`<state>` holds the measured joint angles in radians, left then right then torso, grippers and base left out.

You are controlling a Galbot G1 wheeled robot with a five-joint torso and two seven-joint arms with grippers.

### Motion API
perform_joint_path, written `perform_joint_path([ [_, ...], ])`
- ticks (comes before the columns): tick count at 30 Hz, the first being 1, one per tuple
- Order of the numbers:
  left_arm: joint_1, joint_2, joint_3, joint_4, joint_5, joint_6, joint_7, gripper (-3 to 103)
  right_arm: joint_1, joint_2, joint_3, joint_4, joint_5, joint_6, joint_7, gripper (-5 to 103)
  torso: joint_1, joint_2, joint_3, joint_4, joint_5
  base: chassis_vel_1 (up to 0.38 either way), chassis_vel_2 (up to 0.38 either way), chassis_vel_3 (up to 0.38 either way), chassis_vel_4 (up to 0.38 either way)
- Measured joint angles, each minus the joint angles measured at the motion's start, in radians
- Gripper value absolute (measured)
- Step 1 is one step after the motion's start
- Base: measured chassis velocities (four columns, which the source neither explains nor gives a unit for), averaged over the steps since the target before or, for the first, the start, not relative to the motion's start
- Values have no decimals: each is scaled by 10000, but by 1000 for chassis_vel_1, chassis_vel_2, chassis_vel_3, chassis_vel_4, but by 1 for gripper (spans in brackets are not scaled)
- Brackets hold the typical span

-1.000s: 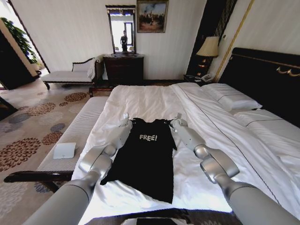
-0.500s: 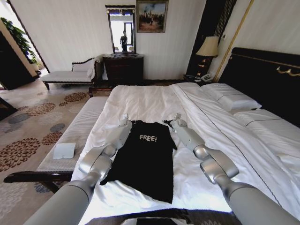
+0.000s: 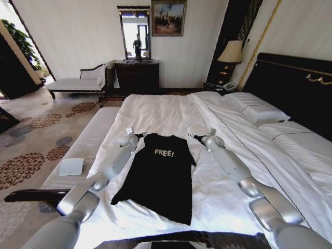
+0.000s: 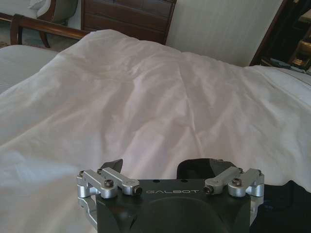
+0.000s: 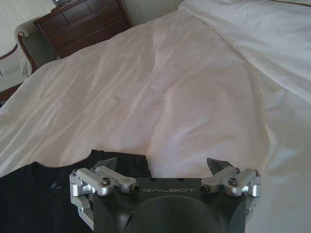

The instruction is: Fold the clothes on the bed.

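The clothes are one black T-shirt (image 3: 158, 176) with white "FREE!" lettering. It lies flat on the white duvet of the bed (image 3: 171, 111), collar toward the far side. My left gripper (image 3: 129, 133) is above the duvet just left of the shirt's shoulder and is open (image 4: 165, 167). A corner of the T-shirt (image 4: 286, 196) shows beside it. My right gripper (image 3: 203, 137) sits just right of the other shoulder, also open (image 5: 163, 165), with nothing between its fingers. The T-shirt (image 5: 39, 194) lies alongside it.
A pale upholstered bench (image 3: 88, 140) runs along the bed's left side with a white square item (image 3: 71, 166) on it. Pillows (image 3: 257, 109) and the dark headboard (image 3: 298, 83) are at the right. A dresser (image 3: 136, 76) and a lamp (image 3: 231, 52) stand by the far wall.
Both grippers have moved apart sideways, off the shirt's shoulders to above the duvet, left one leftward and right one rightward. The shirt stays flat in place.
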<state>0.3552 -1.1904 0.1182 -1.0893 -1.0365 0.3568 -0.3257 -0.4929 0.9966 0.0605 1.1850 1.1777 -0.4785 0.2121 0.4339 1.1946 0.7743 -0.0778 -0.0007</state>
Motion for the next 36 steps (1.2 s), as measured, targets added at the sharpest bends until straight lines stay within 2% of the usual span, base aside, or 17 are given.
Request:
perform_joint_path([
  [1,0,0,0,0,0,0,0,100,0,0,0,0,0,0,0,100,0,0,0,0,0,0,0,0,0],
  [4,933,911,-123,-1375,-211,-16,-50,100,-1058,-368,587,1584,212,-82,257,100,0,0,1,13,-1,0,0,0,0],
  [5,933,911,-123,-1375,-211,-16,-50,100,-1058,-368,587,1584,212,-82,257,100,0,0,1,13,-1,0,0,0,0],
  [7,1660,1418,-328,-2242,-213,-44,-46,100,-1642,-544,947,2299,337,-128,361,100,-1,0,1,19,-3,0,0,0,0],
  [10,2591,1968,-706,-3312,-175,-123,-40,100,-2375,-782,1469,3061,590,-201,496,100,-3,1,0,11,-4,0,0,0,0],
  [16,3514,2534,-1142,-4378,-208,-168,-52,100,-3386,-1010,2093,3936,815,-275,568,100,0,0,1,7,-4,0,0,0,0],
  [18,4279,2913,-1517,-4958,-133,-198,-55,100,-4186,-1021,2614,4585,851,-324,604,100,2,0,2,4,4,0,0,0,0],
  [20,5156,3188,-1960,-5549,26,-258,-46,100,-5181,-840,3348,5432,824,-348,655,100,1,1,1,11,-9,0,0,0,0],
  [21,5156,3188,-1960,-5549,26,-258,-46,100,-5181,-840,3348,5432,824,-348,655,100,1,1,1,11,-9,0,0,0,0],
  [25,6829,3409,-2814,-6708,449,-414,42,100,-7458,-163,4380,6698,177,-320,547,100,-2,2,-1,10,-4,0,0,0,0],
  [27,7248,3375,-3096,-7027,549,-439,80,100,-8063,13,4580,6943,-63,-297,427,100,-3,2,0,4,4,0,0,0,0],
  [30,8280,3070,-3813,-7731,839,-501,159,100,-9112,359,5123,7478,-586,-194,69,100,-2,2,0,7,-3,0,0,0,0],
  [31,8280,3070,-3813,-7731,839,-501,159,100,-9112,359,5123,7478,-586,-194,69,100,-2,2,0,7,-3,0,0,0,0],
  [36,9963,2530,-4831,-8559,1197,-587,316,100,-10375,604,5636,8321,-840,-172,-403,100,0,0,1,7,-3,0,0,0,0],
])
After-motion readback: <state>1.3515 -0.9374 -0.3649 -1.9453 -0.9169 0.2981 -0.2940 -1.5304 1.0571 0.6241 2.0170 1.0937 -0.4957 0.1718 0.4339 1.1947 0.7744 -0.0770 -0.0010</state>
